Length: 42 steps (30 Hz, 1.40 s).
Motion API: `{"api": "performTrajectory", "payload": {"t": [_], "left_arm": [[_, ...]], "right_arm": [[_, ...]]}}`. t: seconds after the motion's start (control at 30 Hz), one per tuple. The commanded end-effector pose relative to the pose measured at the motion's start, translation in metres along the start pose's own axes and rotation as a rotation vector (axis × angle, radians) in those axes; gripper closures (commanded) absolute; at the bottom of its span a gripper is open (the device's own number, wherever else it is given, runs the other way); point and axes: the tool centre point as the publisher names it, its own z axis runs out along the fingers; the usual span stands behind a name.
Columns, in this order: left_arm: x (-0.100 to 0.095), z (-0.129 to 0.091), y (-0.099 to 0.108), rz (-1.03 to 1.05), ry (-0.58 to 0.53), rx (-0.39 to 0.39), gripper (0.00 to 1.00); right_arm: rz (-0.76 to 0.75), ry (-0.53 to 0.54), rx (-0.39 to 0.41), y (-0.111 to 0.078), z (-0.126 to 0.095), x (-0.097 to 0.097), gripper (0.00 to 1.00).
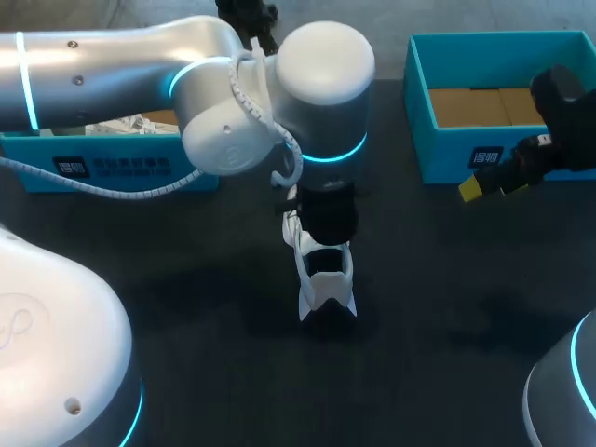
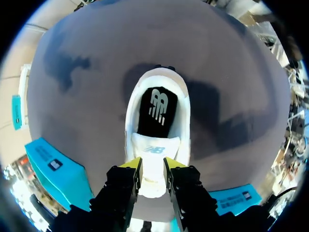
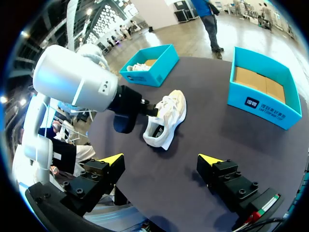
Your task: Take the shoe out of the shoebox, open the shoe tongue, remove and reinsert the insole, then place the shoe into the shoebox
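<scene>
Left gripper [image 2: 152,166], narrow, pinching shoe tongue [image 2: 153,151].
Shoe [image 1: 324,279] mid-table, tongue likely held to expose the insole [image 2: 157,111]; right gripper [image 3: 161,158], wide, empty, at 3 o'clock.

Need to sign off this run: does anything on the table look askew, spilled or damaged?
Nothing stands out. The shoe sits on the table, with the left gripper shut on its tongue and the black insole lying flat inside. The right gripper is open, clear of the shoe.
</scene>
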Motion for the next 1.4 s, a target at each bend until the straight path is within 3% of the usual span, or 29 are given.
{"api": "performTrajectory", "payload": {"t": [0.03,0.1,0.27,0.3,0.37,0.4,0.43,1.2,1.4], "left_arm": [[0.006,-0.004,-0.001,-0.058,0.025,-0.039,0.74],[0.008,-0.005,-0.001,-0.101,0.020,-0.001,0.76],[0.013,-0.011,0.003,-0.217,0.004,0.003,0.71],[0.014,-0.012,0.003,-0.237,0.005,0.017,0.78],[0.015,-0.014,0.002,-0.268,0.003,0.031,0.80],[0.016,-0.014,0.002,-0.281,0.001,0.045,0.87],[0.016,-0.015,0.001,-0.294,0.002,0.047,1.00],[0.017,-0.015,-0.002,-0.309,0.006,0.072,1.00],[0.020,-0.020,-0.011,-0.627,0.021,0.073,1.00]], "right_arm": [[0.001,0.000,0.005,0.002,0.001,0.000,0.00],[0.001,0.000,0.005,0.002,0.001,0.000,0.00],[0.001,0.000,0.005,0.002,0.001,0.000,0.00],[0.001,0.000,0.005,0.002,0.001,0.000,0.00],[0.001,0.000,0.005,0.002,0.001,0.000,0.00],[0.001,0.000,0.005,0.002,0.001,0.000,0.00],[0.001,0.000,0.005,0.002,0.001,0.000,0.00],[0.001,0.000,0.005,0.002,0.001,0.000,0.00],[0.001,0.000,0.005,0.002,0.001,0.000,0.00]]}}
